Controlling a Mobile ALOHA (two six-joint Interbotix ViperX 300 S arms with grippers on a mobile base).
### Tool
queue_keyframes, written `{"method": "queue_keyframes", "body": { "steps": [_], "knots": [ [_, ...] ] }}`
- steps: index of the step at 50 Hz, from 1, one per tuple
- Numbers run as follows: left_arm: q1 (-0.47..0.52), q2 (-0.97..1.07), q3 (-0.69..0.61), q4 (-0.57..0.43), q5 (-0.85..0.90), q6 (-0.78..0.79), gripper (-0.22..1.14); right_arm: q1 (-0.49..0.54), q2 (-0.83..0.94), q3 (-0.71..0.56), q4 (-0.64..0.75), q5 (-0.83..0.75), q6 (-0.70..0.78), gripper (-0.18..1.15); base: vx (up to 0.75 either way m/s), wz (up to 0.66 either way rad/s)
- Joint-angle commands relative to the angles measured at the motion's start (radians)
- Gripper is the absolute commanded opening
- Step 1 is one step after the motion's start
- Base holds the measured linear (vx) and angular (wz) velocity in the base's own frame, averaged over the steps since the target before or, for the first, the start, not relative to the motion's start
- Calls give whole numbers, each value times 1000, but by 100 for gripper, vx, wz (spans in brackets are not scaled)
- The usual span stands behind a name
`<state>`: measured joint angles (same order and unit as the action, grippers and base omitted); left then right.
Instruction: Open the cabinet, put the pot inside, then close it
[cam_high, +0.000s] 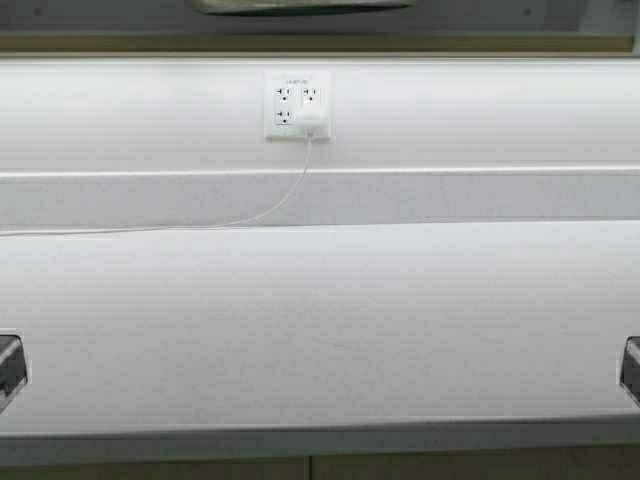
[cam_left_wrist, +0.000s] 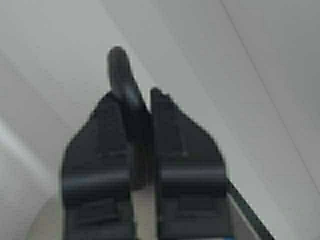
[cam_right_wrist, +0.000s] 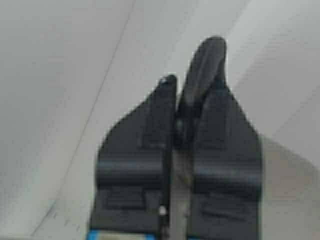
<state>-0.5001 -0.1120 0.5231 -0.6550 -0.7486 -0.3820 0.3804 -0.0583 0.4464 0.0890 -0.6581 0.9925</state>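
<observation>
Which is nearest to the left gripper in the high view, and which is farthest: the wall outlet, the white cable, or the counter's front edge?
From the left gripper, at the view's left edge:
1. counter's front edge, close by on the robot's side.
2. white cable, along the counter's back.
3. wall outlet, on the wall, centre.

On my left wrist camera I see the left hand filling the lower half of the picture, its two black fingers drawn close together. Pinched between them is a black loop handle, curved and rounded, whose end sticks out beyond the fingertips. I cannot see what the handle is attached to. Behind it all lies a pale surface crossed by faint slanting lines.
</observation>
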Motion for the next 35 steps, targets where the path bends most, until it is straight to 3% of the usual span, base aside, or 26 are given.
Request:
{"method": "queue_keyframes", "body": {
  "steps": [1, 15, 35],
  "knots": [
    [-9, 40, -152, 77, 94, 52, 2, 35, 38, -137, -66, 35, 28, 7, 10, 4],
    [15, 178, -322, 77, 175, 43, 2, 0, 127, -225, -78, 48, 91, 7, 7, 4],
    [37, 245, -314, 71, 172, -46, 3, -6, 169, -210, -71, 77, 118, 7, 5, 1]
  ]
}}
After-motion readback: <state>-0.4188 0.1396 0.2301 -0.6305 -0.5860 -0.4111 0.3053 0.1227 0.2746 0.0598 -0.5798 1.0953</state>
